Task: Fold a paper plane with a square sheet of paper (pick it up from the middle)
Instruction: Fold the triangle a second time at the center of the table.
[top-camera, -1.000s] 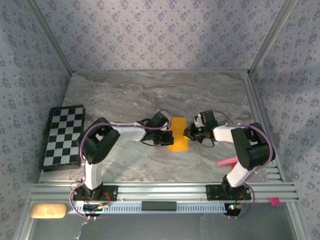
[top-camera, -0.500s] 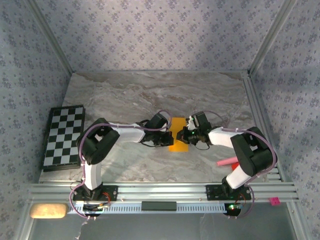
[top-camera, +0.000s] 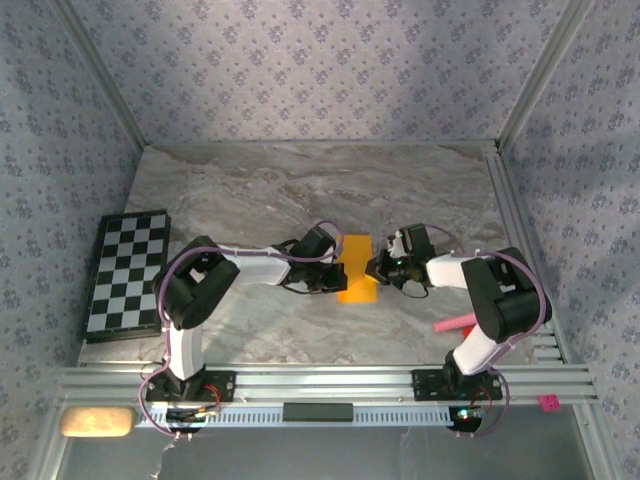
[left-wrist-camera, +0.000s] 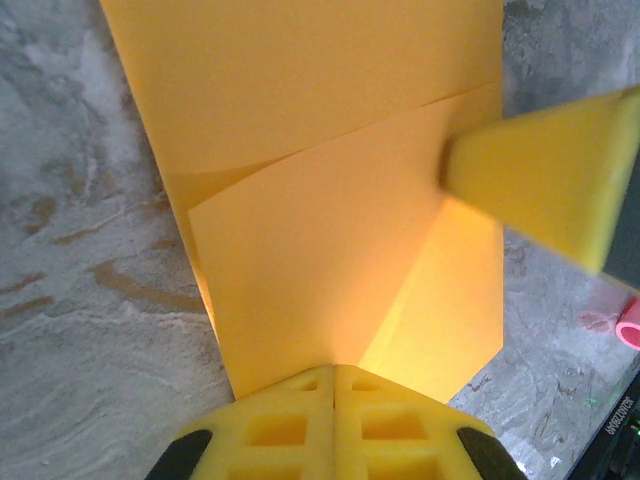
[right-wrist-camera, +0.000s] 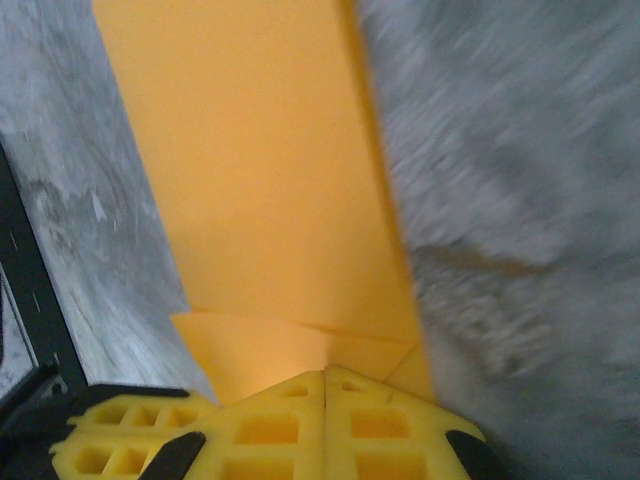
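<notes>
Lying folded narrow, flaps creased, the orange-yellow paper (left-wrist-camera: 320, 150) touches fully closed left hand (left-wrist-camera: 335, 385) and right hand (right-wrist-camera: 327, 388).

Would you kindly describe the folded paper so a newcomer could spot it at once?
On the grey marbled table, look to the middle, where the left pincer and right pincer converge. The paper lies between them: a narrow folded orange-yellow strip, unlike the black-and-white chequered board at the left edge or the pink stick near the right edge.
</notes>
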